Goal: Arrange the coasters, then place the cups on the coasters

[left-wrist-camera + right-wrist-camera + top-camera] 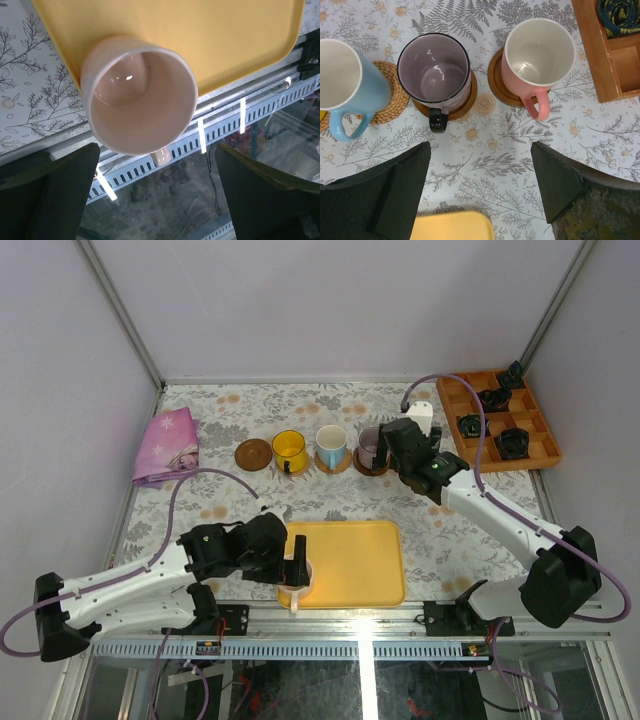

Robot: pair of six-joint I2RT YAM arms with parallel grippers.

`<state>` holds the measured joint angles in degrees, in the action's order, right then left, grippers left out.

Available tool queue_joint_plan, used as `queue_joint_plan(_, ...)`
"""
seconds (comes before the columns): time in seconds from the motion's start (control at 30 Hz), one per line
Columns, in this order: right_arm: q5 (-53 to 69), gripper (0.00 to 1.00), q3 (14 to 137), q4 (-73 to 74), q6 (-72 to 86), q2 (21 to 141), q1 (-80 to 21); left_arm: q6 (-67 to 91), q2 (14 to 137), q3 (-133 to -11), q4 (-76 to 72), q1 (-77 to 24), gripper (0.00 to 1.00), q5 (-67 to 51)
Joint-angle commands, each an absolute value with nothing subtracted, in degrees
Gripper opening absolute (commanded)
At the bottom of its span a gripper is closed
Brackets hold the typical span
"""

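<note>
**Top view.** Far row on the counter (200,510), left to right:
- bare dark coaster (254,453)
- yellow cup (290,450)
- blue cup (331,443)
- purple cup (371,445)

The right gripper (398,445) hangs just near of the row's right end. The cream-pink cup (297,590) sits on the near-left edge of the yellow tray (360,560), under the left gripper (296,575).

Judgement: four cups are placed, and this last cup is due for the bare coaster.

**Left wrist.** Left gripper jaws are wide apart and empty. The cream-pink cup stands upright just ahead of them, untouched. Its handle points toward the gripper.

**Right wrist.**
- Blue cup sits on the woven coaster (387,100).
- Purple cup sits on a dark coaster (465,102).
- Pink cup (538,52) sits on another dark coaster (495,75).

Right gripper jaws are apart, holding nothing, near of the cups and clear of them.
</note>
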<state>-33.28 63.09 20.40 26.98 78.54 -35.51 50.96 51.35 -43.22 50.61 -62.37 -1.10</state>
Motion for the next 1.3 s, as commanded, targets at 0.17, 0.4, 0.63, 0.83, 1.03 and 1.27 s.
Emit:
queue_joint_plan(0.17, -32.39, 0.89, 60.9, 18.54, 28.35, 73.91, -35.16, 55.13, 57.0, -42.71, 51.51, -66.72, 1.0, 3.52)
queue_joint_plan(0.4, -32.48, 0.9, 59.36, 18.92, 30.28, 72.39, -35.16, 53.06, 59.29, -42.38, 49.57, -66.88, 1.0, 4.74)
queue_joint_plan(0.63, -32.86, 0.9, 59.81, 19.59, 30.69, 72.26, -35.16, 48.42, 64.27, -43.0, 47.6, -66.87, 1.0, 8.14)
queue_joint_plan(0.83, -33.63, 0.9, 59.95, 20.38, 30.56, 71.95, -35.16, 43.8, 66.25, -44.85, 45.72, -66.76, 1.0, 11.91)
queue_joint_plan(1.03, -34.17, 0.9, 59.25, 20.18, 31.09, 71.93, -35.2, 37.94, 68.21, -47.3, 41.95, -65.95, 1.0, 15.6)
queue_joint_plan(1.27, -34.65, 0.9, 58.32, 19.8, 31.94, 71.94, -35.16, 28.99, 70.11, -47.17, 31.24, -62.61, 0.92, 13.91)
